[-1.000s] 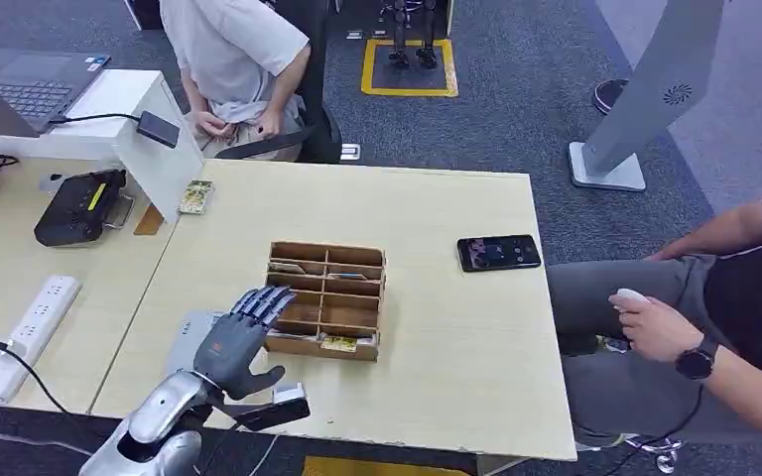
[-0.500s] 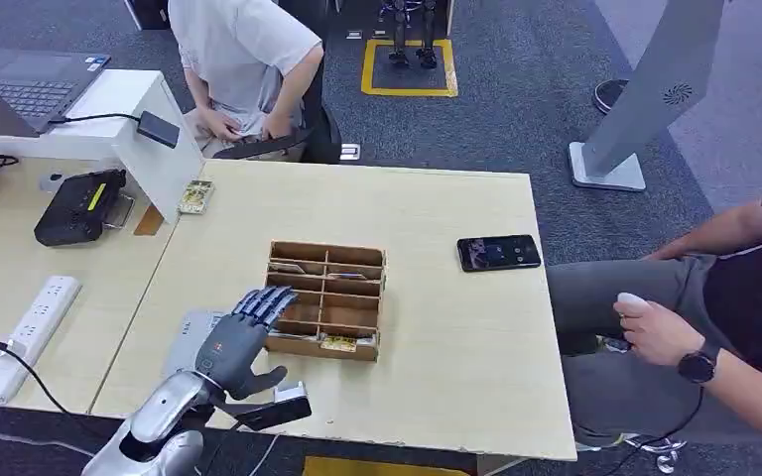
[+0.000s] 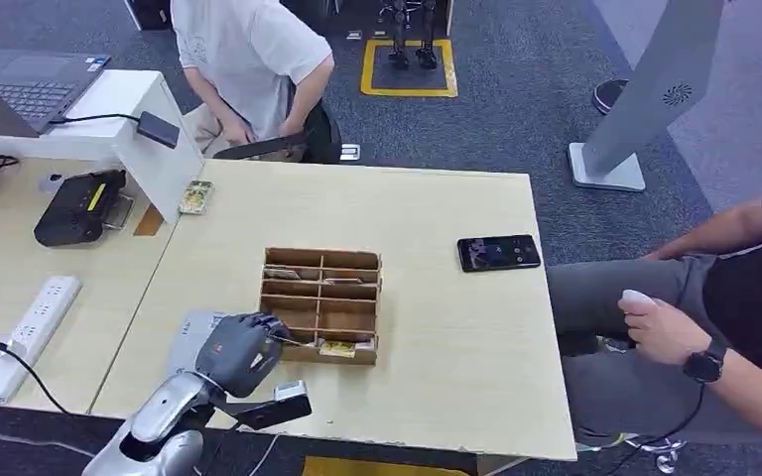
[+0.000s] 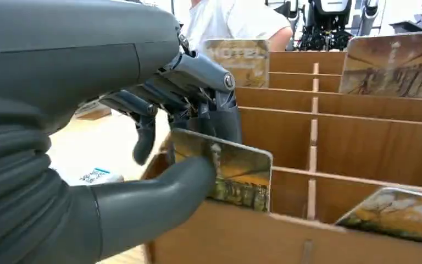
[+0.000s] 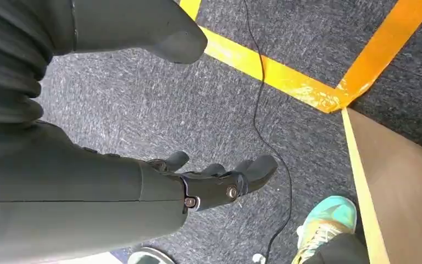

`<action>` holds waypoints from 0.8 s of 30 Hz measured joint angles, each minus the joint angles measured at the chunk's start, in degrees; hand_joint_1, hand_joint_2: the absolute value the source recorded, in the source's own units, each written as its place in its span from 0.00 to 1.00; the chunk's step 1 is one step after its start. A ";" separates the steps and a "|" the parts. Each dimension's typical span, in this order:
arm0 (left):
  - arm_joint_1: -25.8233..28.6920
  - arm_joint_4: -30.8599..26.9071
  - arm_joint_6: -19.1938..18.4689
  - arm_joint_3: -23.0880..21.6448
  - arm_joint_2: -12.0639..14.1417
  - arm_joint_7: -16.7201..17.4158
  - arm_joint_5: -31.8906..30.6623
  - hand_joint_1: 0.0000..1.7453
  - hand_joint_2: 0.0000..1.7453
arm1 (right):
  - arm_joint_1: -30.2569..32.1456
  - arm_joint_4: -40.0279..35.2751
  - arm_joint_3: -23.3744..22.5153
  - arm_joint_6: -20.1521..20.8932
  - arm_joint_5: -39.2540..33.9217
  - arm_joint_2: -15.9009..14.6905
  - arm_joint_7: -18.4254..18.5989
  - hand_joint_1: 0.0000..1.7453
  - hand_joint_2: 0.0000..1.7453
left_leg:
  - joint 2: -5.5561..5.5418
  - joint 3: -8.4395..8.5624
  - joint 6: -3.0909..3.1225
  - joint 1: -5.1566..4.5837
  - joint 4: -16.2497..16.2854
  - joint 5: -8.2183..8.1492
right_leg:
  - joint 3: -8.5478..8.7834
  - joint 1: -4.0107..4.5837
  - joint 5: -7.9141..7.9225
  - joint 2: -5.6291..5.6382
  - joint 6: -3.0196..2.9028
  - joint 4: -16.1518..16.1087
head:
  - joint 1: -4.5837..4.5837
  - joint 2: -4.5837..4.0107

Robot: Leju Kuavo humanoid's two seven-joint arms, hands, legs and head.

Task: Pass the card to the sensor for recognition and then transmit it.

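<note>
We see the left hand (image 3: pixel 241 349) curled in at the front-left corner of the wooden card box (image 3: pixel 321 301), which sits mid-table on the light wood table (image 3: pixel 437 327). In the left wrist view the hand (image 4: pixel 159 165) pinches a card (image 4: pixel 236 170) betw. thumb and fingers: thumb pressed on the card's face, dark fingers (image 4: pixel 209 104) behind it. The card is upright, its lower edge down in the box's nearest left slot. So left hand = clamped on the card.

More cards stand in the box: one in the next front slot (image 4: pixel 401 214), one in a far-left slot (image 4: pixel 242 58), one in a far-right slot (image 4: pixel 395 66).

Right hand (image 5: pixel 220 181) hangs over dark carpet w/ yellow floor tape (image 5: pixel 286 77); its fingers are spread apart, thumb well off from them, holding nothing. A teal shoe (image 5: pixel 327 223) is near it on the floor.

Elsewhere on the table: a black phone (image 3: pixel 498 252) right of the box, well apart. A grey flat pad (image 3: pixel 190 335) lies just left of the hand. On the adjoining desk, a white power strip (image 3: pixel 28 335) and a black device (image 3: pixel 77 206). A seated person in a white shirt (image 3: pixel 248 50) is beyond the far edge; another person's hand w/ a watch (image 3: pixel 670 332) is to the right.
</note>
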 joint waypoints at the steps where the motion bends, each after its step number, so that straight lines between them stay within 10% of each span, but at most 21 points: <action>1: 0.00 0.00 0.00 0.04 0.00 0.02 0.15 1.00 1.00 | 0.00 0.00 -0.04 -0.02 0.00 0.00 -0.02 0.00 1.00 | 0.00 0.00 0.00 0.00 0.00 0.00 | 0.00 0.00 0.00 0.00 0.00 0.00 | 0.00 0.02; 24: -0.01 0.00 -0.17 0.92 -0.02 -0.02 0.68 1.00 1.00 | -0.10 -0.35 -0.11 0.02 0.00 0.00 0.02 0.00 1.00 | 0.00 0.01 0.00 0.00 0.00 0.00 | 0.00 0.00 0.00 0.00 0.00 0.00 | 0.00 0.02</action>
